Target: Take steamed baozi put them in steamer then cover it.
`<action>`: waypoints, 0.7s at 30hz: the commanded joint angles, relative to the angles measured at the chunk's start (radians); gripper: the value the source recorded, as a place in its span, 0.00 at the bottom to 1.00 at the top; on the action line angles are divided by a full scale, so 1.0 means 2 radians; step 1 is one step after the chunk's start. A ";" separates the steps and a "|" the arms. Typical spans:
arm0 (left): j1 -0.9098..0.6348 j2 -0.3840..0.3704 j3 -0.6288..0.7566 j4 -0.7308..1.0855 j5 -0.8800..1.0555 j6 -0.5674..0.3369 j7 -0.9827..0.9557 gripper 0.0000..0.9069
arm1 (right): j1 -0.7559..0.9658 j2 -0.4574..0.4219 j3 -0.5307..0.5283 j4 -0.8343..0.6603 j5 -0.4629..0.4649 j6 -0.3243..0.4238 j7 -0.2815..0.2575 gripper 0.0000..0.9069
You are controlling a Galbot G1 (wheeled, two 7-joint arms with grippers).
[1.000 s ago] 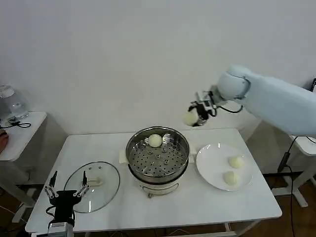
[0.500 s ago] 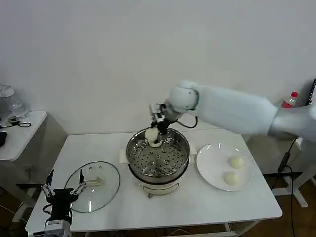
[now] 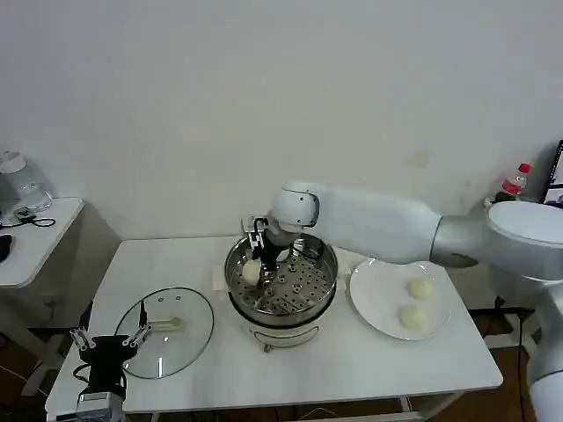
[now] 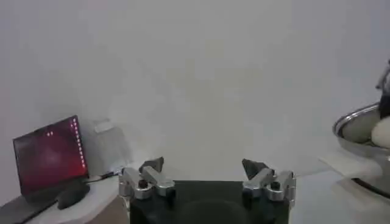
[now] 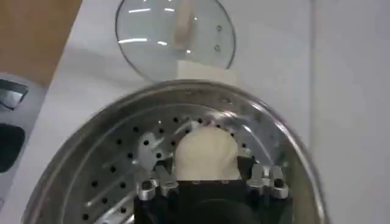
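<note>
Right claw gripping baozi just inside steamer left rim, left claw open, idle near cover

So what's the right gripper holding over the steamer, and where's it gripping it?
The right gripper holds a steamed baozi by its two sides, low inside the steamer. The left gripper holds nothing.

Right gripper reaches forward-left, fingers clamped; left gripper parked high, spread.

Right arm across the steamer mouth; open table in front, apparently clear.
</note>
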 commanded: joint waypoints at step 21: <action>0.004 -0.001 0.000 -0.002 0.002 -0.004 -0.001 1.00 | 0.015 -0.001 0.014 0.002 0.010 -0.019 0.012 1.00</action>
